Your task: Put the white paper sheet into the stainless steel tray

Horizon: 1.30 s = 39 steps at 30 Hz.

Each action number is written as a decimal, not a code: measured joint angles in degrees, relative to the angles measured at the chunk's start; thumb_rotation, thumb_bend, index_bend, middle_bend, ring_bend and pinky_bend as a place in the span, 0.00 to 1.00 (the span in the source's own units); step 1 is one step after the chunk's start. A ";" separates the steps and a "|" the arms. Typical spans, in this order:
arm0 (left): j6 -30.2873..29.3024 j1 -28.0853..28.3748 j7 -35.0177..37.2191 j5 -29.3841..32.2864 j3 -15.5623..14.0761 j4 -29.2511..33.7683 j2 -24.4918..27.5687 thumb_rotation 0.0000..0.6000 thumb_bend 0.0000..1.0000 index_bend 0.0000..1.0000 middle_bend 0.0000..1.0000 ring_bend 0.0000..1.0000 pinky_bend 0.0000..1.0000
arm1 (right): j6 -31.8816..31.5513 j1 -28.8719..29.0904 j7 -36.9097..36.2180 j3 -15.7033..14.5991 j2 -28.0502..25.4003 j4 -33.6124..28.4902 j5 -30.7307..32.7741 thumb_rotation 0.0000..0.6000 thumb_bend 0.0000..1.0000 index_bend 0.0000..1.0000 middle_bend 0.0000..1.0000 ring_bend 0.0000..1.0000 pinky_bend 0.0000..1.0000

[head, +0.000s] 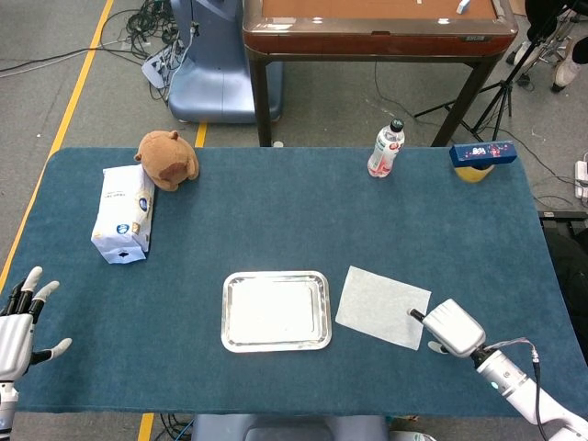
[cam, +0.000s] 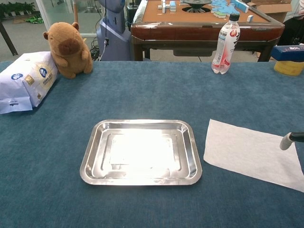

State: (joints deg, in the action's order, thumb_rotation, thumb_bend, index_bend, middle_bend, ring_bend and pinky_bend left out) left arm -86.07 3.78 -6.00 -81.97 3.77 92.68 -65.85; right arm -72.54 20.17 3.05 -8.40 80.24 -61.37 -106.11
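White paper sheet [head: 382, 306] near table's front edge: thin, limp; best pinched at right corner. Right hand [head: 449, 326] empty, fingertip [cam: 285, 141] over it; closure unclear. Left hand [head: 20, 319] spread, empty.

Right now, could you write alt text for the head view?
A robot's right hand reaches the near corner of a white paper sheet lying beside an empty stainless steel tray on a blue table.

white paper sheet [head: 381, 306], silver tray [head: 276, 310], blue tablecloth [head: 276, 220].
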 measured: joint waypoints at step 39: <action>-0.47 -0.44 0.62 0.06 0.11 0.46 0.53 1.00 0.00 0.18 0.00 0.00 0.32 | -1.71 1.80 -3.03 -0.67 6.49 6.14 1.00 1.00 0.00 0.33 1.00 1.00 1.00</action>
State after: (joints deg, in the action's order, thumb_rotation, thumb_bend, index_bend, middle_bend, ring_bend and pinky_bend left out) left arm -86.54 3.35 -5.37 -81.90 3.88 93.14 -65.32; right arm -74.25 21.98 0.02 -9.08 86.73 -55.23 -105.11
